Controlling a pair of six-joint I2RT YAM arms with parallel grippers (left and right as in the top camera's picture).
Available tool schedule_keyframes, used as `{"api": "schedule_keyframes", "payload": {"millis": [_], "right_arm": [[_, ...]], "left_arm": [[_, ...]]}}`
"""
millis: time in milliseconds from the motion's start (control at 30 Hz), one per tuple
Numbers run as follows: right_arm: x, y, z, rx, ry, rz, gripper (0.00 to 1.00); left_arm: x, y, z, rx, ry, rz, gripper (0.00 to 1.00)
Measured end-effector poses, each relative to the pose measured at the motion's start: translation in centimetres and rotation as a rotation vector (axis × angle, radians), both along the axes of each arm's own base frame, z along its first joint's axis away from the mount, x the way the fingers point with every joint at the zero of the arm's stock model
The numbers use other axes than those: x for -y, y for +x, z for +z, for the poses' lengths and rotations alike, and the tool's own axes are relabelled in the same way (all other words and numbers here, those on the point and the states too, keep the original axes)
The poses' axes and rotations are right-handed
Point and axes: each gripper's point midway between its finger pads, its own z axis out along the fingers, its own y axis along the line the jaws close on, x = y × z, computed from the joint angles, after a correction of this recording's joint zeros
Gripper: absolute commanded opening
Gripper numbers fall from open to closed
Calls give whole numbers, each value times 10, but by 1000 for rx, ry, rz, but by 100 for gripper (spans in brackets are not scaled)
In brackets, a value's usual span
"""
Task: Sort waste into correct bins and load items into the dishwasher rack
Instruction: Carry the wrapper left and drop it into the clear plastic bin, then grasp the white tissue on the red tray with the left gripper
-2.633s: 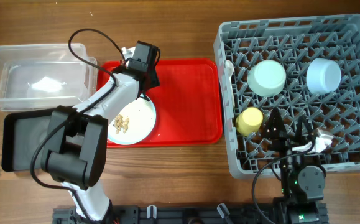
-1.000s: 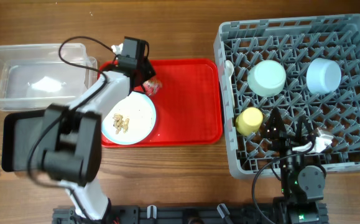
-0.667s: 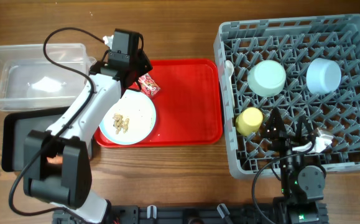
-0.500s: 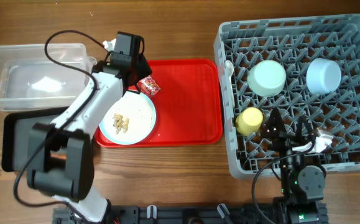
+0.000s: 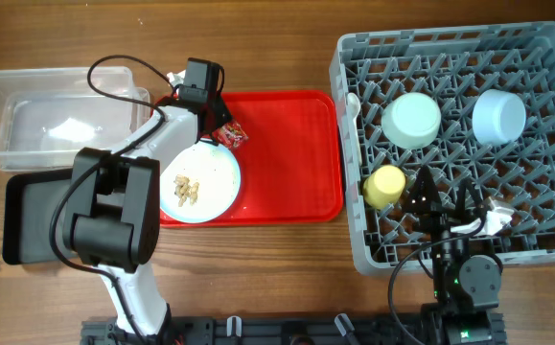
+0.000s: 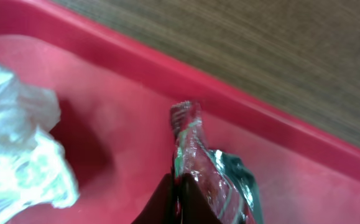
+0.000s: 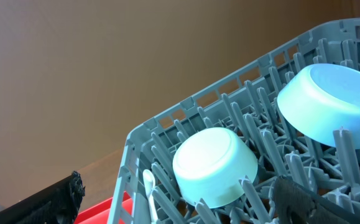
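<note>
My left gripper (image 5: 221, 123) is shut on the red crinkled snack wrapper (image 5: 232, 135) at the back left of the red tray. In the left wrist view its dark fingertips (image 6: 167, 202) pinch the wrapper (image 6: 198, 168) just above the tray floor. A crumpled white tissue (image 6: 18, 149) lies to the left. The light-blue plate (image 5: 215, 172) holds beige food scraps (image 5: 187, 189). The grey rack (image 5: 545, 57) holds the pale green bowl (image 5: 411, 119), light-blue bowl (image 5: 498, 115), yellow-green cup (image 5: 385, 186) and white spoon (image 5: 353, 103). My right gripper (image 5: 447, 206) stands open over the rack's near edge.
A clear tub (image 5: 28, 105) sits at the far left, with a black tray (image 5: 28, 216) in front of it. The red tray (image 5: 296, 153) lies between them and the rack. The left arm's cable loops above the tub's right end.
The left jaws closed on the wrapper. The left arm shifted a little and dipped. The right arm has not moved.
</note>
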Motion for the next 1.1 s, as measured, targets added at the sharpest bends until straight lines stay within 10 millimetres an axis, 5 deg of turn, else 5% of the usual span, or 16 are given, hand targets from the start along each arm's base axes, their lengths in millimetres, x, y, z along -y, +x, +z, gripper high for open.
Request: {"api": "schedule_keyframes", "payload": {"millis": [133, 200, 333, 467, 500, 600, 633, 700, 800, 933, 1100], "right_arm": [[0, 0, 0, 0, 0, 0, 100], [0, 0, 0, 0, 0, 0, 100], [0, 0, 0, 0, 0, 0, 100], [0, 0, 0, 0, 0, 0, 100], [0, 0, 0, 0, 0, 0, 99], [0, 0, 0, 0, 0, 0, 100], [0, 0, 0, 0, 0, 0, 100], [0, 0, 0, 0, 0, 0, 100], [0, 0, 0, 0, 0, 0, 100], [0, 0, 0, 0, 0, 0, 100], [0, 0, 0, 0, 0, 0, 100]], "left_arm": [[7, 0, 7, 8, -40, -20, 4], [9, -2, 28, 29, -57, -27, 4], [1, -17, 103, 119, -74, -17, 4], [-34, -31, 160, 211, -39, 63, 4], [-62, -37, 177, 239, -4, 134, 4], [-131, -47, 179, 223, 56, 317, 5], [-147, -48, 175, 214, 65, 363, 12], [-194, -49, 169, 222, 69, 498, 47], [-243, -45, 164, 267, 42, 615, 56], [-250, -41, 163, 283, -30, 612, 59], [-191, -36, 152, 207, -101, 413, 59]]}}
